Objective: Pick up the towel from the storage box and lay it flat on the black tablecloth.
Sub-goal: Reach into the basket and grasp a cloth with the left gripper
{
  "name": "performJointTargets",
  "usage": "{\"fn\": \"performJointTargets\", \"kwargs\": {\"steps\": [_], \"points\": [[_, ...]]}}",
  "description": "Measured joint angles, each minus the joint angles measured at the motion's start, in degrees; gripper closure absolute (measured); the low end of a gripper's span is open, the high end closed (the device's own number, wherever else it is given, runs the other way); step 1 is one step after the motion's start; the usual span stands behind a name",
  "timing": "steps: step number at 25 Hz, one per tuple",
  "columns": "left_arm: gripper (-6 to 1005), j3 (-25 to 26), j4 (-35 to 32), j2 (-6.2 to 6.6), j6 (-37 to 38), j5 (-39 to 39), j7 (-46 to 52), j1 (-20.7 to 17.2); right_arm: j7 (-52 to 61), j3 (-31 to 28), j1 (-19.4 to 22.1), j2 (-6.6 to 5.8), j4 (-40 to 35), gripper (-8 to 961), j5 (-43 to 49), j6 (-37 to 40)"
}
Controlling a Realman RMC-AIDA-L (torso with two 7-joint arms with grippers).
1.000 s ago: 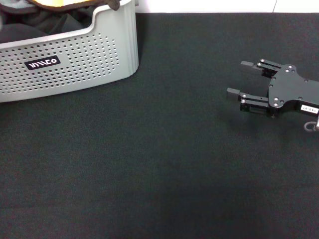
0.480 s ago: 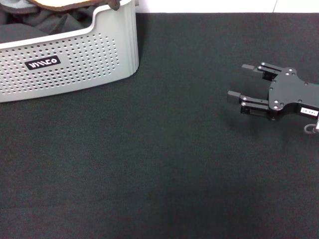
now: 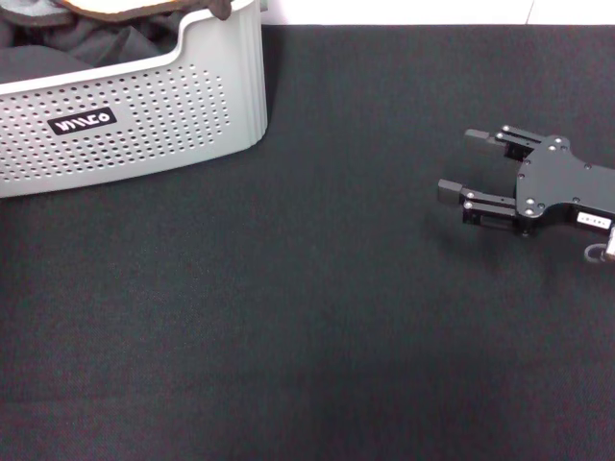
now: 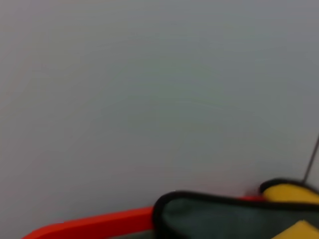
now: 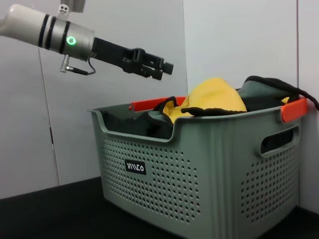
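Two grippers, neither holding anything: the left gripper (image 5: 158,68) hovers part-open above the towel (image 5: 214,99) heaped in the box (image 3: 144,115) at upper left, presumably to grasp it, while the right gripper (image 3: 459,163) waits wide open at right over the tablecloth (image 3: 288,317).

The left gripper (image 5: 167,67) hangs in the air above the storage box (image 5: 209,174) — the yellow towel (image 5: 212,99) heaped over its rim.
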State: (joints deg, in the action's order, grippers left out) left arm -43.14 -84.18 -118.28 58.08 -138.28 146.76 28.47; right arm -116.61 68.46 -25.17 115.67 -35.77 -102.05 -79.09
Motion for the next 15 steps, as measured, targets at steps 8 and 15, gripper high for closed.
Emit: {"fn": "performJointTargets", "kwargs": {"steps": [8, 15], "points": [[357, -3.2, 0.1, -1.46, -1.6, -17.3, 8.3, 3.1, -0.6, 0.0, 0.3, 0.15, 0.2, 197, 0.0, -0.8], [365, -10.2, 0.2, -1.51, -3.3, -23.7, 13.7, 2.4, -0.6, 0.0, 0.5, 0.17, 0.2, 197, -0.1, -1.4]]}}
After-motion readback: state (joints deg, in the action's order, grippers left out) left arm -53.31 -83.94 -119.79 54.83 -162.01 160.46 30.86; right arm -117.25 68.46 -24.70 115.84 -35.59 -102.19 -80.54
